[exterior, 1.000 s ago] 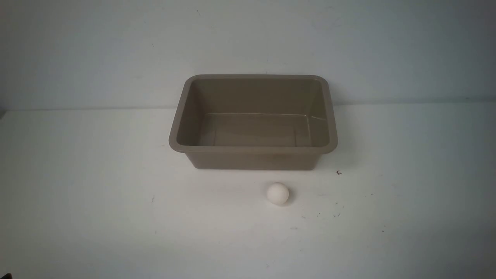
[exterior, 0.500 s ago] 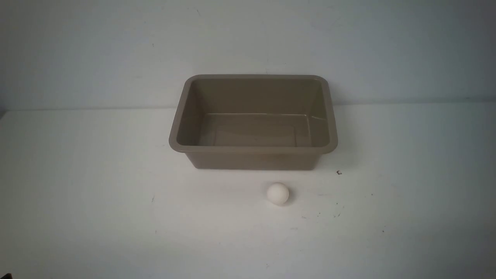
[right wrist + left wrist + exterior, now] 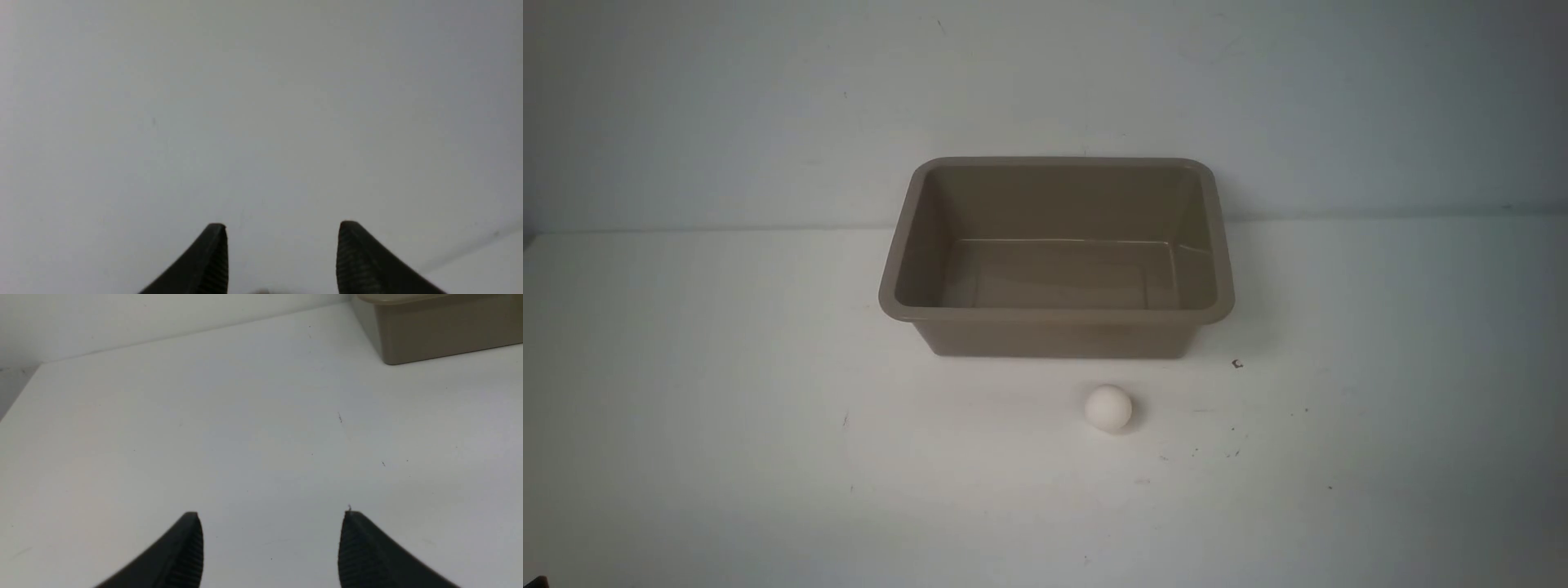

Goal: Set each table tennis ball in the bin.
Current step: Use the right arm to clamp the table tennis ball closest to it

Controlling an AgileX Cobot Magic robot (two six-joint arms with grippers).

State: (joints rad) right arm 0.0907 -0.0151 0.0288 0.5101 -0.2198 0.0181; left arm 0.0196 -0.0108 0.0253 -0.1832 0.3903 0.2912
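The ball (image 3: 1108, 407) is sitting on the worktop (image 3: 727, 408) just in front of the bin (image 3: 1058, 314), which is looking empty. The left tool (image 3: 271, 516) and right tool (image 3: 282, 226) are both hanging wide, gripping nothing. I'd be coming straight down over it and pinching gently so it isn't squirting away. Only my right tool's shifting versus the earlier frame.

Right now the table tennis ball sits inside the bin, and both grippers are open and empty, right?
No. The front view shows the table tennis ball on the table in front of the bin, not inside it. The left gripper and right gripper are indeed open and empty.
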